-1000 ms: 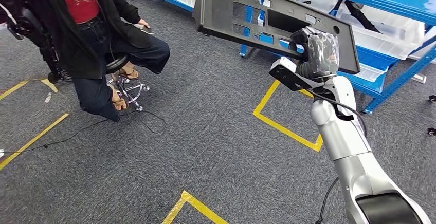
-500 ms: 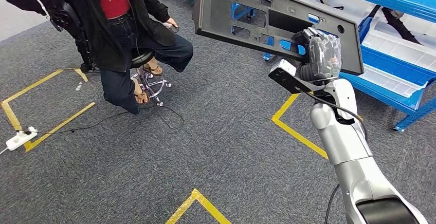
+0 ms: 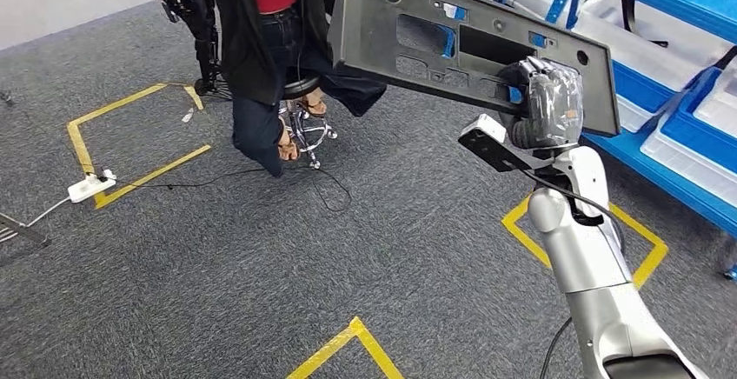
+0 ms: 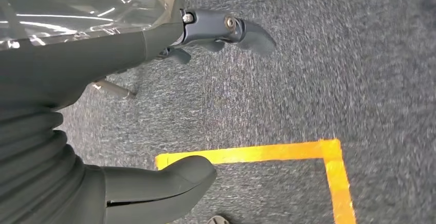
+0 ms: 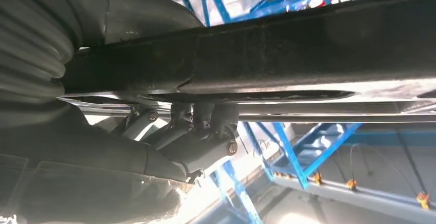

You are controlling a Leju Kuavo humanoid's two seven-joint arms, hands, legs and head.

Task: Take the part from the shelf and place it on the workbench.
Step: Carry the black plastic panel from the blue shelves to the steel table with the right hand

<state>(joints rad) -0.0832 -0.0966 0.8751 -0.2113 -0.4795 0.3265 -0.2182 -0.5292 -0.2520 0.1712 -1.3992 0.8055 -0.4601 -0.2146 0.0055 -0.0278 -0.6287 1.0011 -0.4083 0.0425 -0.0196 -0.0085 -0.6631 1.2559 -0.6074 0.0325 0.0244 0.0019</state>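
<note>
The part (image 3: 417, 44) is a large dark grey flat panel with several cutouts, held up in the air in the head view. My right hand (image 3: 545, 101), wrapped in clear plastic, grips its lower right edge. In the right wrist view the panel's edge (image 5: 308, 64) runs across the picture, clamped between the thumb and the dark fingers (image 5: 198, 131). My left hand (image 4: 128, 54) hangs over the grey carpet with its fingers (image 4: 226, 26) and thumb (image 4: 169, 183) apart, holding nothing.
A person (image 3: 269, 40) sits on a wheeled chair (image 3: 300, 123) ahead, just left of the panel. Blue shelving (image 3: 669, 57) with white bins stands at the right. Yellow tape squares (image 3: 130, 140) and a white power strip (image 3: 91, 188) with its cable lie on the carpet.
The whole picture has shifted right, so the camera has turned left; the person now sits nearer the centre and the shelving is further right. My right hand still grips the panel the same way.
</note>
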